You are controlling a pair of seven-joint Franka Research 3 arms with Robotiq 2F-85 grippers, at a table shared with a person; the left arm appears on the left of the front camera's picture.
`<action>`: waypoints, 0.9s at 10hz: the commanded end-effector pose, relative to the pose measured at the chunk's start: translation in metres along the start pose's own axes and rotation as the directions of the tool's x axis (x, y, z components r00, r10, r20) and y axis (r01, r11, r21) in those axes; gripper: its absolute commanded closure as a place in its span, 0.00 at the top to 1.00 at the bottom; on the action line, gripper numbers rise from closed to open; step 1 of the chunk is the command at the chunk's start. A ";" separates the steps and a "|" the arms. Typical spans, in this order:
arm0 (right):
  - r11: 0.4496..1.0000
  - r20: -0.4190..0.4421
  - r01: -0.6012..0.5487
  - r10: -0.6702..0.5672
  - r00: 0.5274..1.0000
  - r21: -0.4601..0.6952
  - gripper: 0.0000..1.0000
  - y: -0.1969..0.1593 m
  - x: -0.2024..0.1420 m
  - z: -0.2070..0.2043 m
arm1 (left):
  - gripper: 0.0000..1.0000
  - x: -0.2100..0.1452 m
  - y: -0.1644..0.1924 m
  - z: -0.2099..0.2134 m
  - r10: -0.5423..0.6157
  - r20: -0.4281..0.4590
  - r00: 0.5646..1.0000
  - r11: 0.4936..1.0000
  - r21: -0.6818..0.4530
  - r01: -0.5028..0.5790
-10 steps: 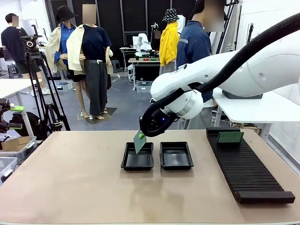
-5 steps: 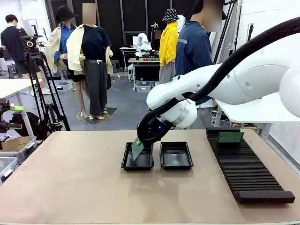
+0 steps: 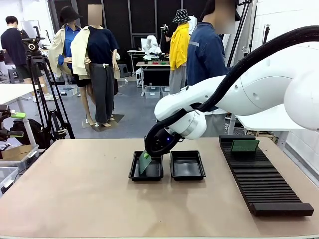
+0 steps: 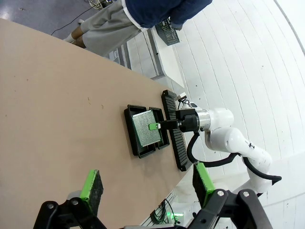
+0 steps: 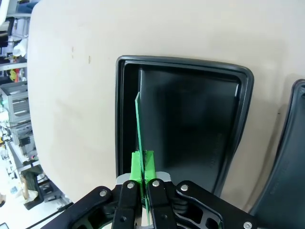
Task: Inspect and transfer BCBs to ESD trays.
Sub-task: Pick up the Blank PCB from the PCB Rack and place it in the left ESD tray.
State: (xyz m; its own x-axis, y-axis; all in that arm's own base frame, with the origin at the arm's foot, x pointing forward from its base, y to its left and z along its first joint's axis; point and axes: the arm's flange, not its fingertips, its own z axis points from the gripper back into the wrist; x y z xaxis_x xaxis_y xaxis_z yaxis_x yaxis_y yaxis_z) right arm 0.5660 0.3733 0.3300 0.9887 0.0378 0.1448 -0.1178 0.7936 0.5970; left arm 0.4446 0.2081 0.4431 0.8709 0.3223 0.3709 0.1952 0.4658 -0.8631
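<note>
My right gripper (image 3: 149, 155) is shut on the top edge of a green BCB (image 3: 144, 163). The board hangs tilted, with its lower edge down inside the left ESD tray (image 3: 152, 172). In the right wrist view that BCB (image 5: 138, 125) stands edge-on between the fingers of my right gripper (image 5: 143, 164), over the left side of the tray floor (image 5: 195, 119). To its right sits a second ESD tray (image 3: 187, 165) with nothing in it. Another BCB (image 3: 244, 146) stands in the slotted rack. My left gripper (image 4: 147, 183) is open, high above the table, holding nothing.
A long ribbed black rack (image 3: 264, 181) lies along the table's right side. A person in a blue jacket (image 3: 205, 50) stands behind the far edge. The tan tabletop (image 3: 75, 189) left and in front of the trays is bare. Camera tripod (image 3: 42, 94) beyond the left corner.
My right gripper has come down and slightly left with the BCB, from above the left tray's rim into the tray. The left gripper stays open.
</note>
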 end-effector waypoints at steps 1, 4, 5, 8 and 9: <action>1.000 -0.004 0.001 -0.001 1.000 -0.003 0.00 -0.001 -0.002 -0.001 | 1.00 0.000 -0.002 0.002 0.006 0.002 1.000 1.000 -0.012 -0.006; 1.000 -0.004 0.001 -0.001 1.000 -0.003 0.00 -0.001 -0.002 -0.001 | 1.00 0.000 -0.002 0.002 0.006 0.002 1.000 1.000 -0.012 -0.006; 1.000 -0.004 0.001 -0.001 1.000 -0.003 0.00 -0.001 -0.002 -0.001 | 1.00 0.000 -0.002 0.002 0.006 0.002 1.000 1.000 -0.012 -0.006; 1.000 -0.004 0.001 -0.001 1.000 -0.003 0.00 -0.001 -0.002 -0.001 | 1.00 0.000 -0.002 0.002 0.006 0.002 1.000 1.000 -0.012 -0.006; 1.000 -0.004 0.001 -0.001 1.000 -0.003 0.00 -0.001 -0.002 -0.001 | 1.00 0.000 -0.002 0.002 0.006 0.002 1.000 1.000 -0.012 -0.006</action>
State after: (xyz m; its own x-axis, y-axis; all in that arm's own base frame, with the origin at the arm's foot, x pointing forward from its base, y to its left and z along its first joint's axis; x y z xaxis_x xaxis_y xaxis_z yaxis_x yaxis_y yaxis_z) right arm 0.5654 0.3744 0.3291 0.9888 0.0419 0.1434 -0.1201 0.7934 0.5967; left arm 0.4446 0.2081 0.4431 0.8709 0.3223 0.3710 0.1952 0.4658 -0.8631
